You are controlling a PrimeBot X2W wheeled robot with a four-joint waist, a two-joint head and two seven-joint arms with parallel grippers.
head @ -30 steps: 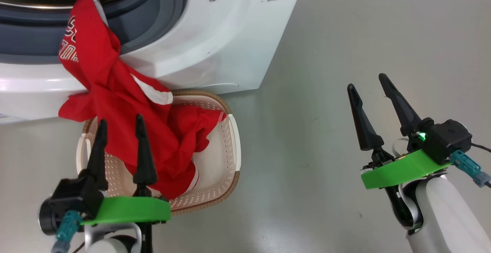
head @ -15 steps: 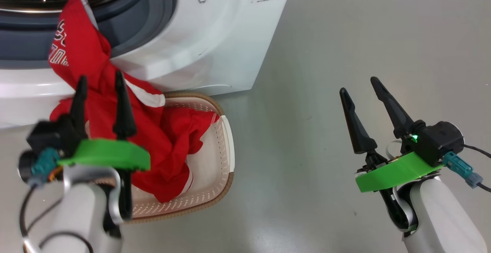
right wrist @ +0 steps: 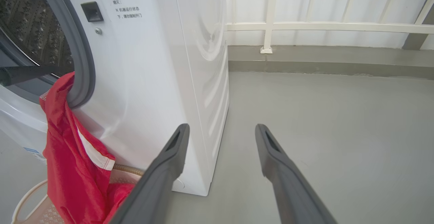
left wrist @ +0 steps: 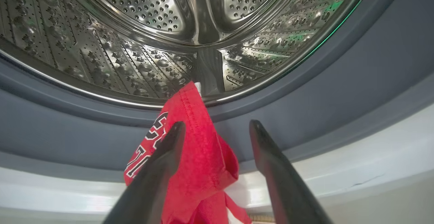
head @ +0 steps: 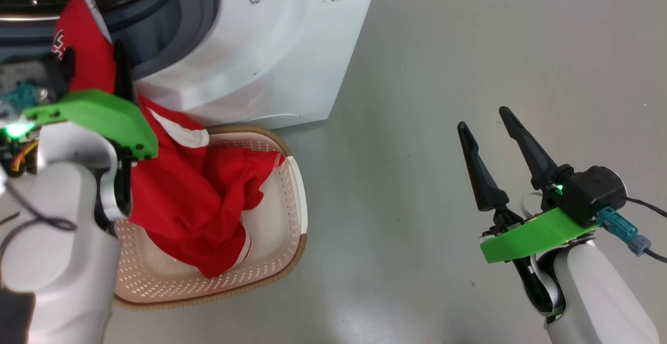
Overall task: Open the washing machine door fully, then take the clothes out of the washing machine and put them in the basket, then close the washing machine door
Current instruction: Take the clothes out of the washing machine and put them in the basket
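Over grey floor (head: 443, 47), the clothes (head: 193, 193) drape from washing machine (head: 250, 62) into basket (head: 297, 203) (left tool (left wrist: 217, 124), right tool (head: 483, 117): both spread apart).

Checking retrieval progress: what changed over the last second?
Left gripper moved from above the basket to the washing machine opening, open jaws at the upper end of the clothes; nothing grasped. Clothes still drape from gasket into basket; right gripper stayed open, idle.

Shiny steel drum (left wrist: 135, 57), matt red cloth clothes (head: 198, 198), cream plastic basket (head: 287, 198), glossy white washing machine (head: 271, 62)
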